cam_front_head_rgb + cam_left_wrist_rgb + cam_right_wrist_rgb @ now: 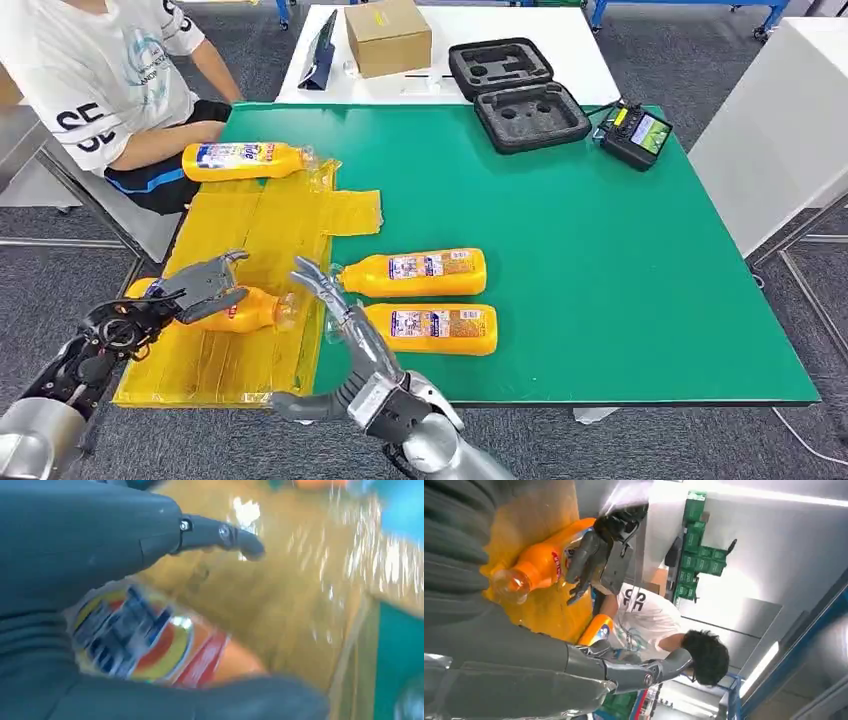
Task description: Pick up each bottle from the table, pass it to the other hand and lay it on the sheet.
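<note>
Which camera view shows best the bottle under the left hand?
The head view: the bottle lies under the left hand on the yellow sheet. The right wrist view shows its cap end and neck; the left wrist view shows a blurred label.

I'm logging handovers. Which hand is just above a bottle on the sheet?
Left. The left hand is open just above the bottle on the yellow sheet; the right hand is open beside it, holding nothing.

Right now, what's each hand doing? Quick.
Left hand: open over an orange bottle on the yellow sheet, holding nothing.
Right hand: open, fingers spread, holding nothing.
</note>
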Robot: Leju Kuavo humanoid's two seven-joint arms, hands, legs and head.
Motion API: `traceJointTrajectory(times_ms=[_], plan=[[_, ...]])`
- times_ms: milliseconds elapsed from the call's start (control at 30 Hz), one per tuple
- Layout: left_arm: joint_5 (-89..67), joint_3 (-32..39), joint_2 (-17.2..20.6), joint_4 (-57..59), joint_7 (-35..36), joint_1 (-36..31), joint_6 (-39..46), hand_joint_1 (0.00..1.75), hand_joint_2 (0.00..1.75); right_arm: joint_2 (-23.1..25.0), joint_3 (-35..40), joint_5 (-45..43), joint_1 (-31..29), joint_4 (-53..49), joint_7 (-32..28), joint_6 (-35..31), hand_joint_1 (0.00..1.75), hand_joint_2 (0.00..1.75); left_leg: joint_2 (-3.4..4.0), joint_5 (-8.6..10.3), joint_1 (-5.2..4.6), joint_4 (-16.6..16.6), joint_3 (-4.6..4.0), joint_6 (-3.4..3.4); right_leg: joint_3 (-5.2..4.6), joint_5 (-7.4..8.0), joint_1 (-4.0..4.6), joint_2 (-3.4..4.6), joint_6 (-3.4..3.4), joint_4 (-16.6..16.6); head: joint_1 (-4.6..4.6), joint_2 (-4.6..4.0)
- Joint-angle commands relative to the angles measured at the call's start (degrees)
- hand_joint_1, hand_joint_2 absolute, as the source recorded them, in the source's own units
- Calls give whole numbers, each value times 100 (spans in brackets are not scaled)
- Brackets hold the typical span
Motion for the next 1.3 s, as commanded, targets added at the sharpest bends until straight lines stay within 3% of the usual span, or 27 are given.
traceJointTrajectory(times_ms=[33,67,200,233,367,500,633,667,767,933,967,1033,1300], plan=[[-936,404,-754,-63,-275,102,3042,0,0,46,-187,169,-46,265,97,88,0,175,-31,1,0,-8,6,2,17,-8,0,-24,2,-10,0,0],[-936,404,-754,-63,-275,102,3042,0,0,46,-187,169,-46,265,97,88,0,175,-26,0,-1,-7,1,3,12,-8,-1,-19,3,-8,0,0],[-974,983,-912,-680,-752,534,4588,0,0,27,2,276,-162,410,80,11,0,175,-6,-2,-5,-7,0,1,8,-6,-5,0,2,-7,2,0],[-825,1156,-961,-888,-948,647,4811,0,175,-12,72,419,-208,425,46,-125,0,175,-7,-6,-4,-10,9,0,18,-8,-4,3,1,-11,2,0],[3,1598,-1106,-1795,-1572,1167,4931,0,175,-224,131,1005,-347,228,311,-521,0,175,7,-3,-4,-4,-18,-2,-15,-1,-5,11,1,-6,2,0],[350,1768,-1170,-2623,-1637,1595,5094,0,175,-472,147,1972,-490,204,914,-754,0,175,4,-9,-2,-1,-13,-1,-9,-5,-3,10,2,-7,0,0],[454,1800,-1136,-2774,-1637,1733,5094,0,175,-536,79,2076,-514,204,968,-709,0,175,6,-8,-3,-2,-12,0,-11,-4,-3,15,2,-8,2,0],[615,1964,-1195,-3020,-1637,1854,5094,0,175,-650,134,2827,-622,326,1516,-816,0,175,0,-6,-2,-2,-18,-1,-14,-4,-3,9,2,-7,2,0],[1068,2245,-1210,-3530,-1637,2317,5081,0,175,-888,89,3929,-876,621,2537,-613,0,175,14,-10,-1,-1,-15,0,-12,-2,-2,22,3,-10,2,0],[1068,2245,-1210,-3530,-1637,2317,5081,0,175,-888,89,3929,-876,621,2537,-613,0,175,4,-5,-1,-2,-25,-1,-19,-3,-2,7,2,-8,2,0],[1241,2379,-1251,-3698,-1637,2545,4977,0,175,-951,41,4449,-933,713,3055,-351,0,175,0,-4,-1,-1,-29,-2,-21,-3,-2,2,1,-6,2,0],[1318,2483,-1331,-4027,-1637,2915,4975,0,175,-1088,-46,4770,-895,835,3399,-118,0,175,16,-9,-3,-4,-19,-1,-16,-2,-4,20,2,-9,0,0],[1363,2727,-1395,-4143,-1637,3196,4898,0,175,-1102,-242,4957,-823,1435,3668,331,0,175,4,-11,-2,-6,-17,-2,-11,-8,-3,8,1,-12,0,0]])
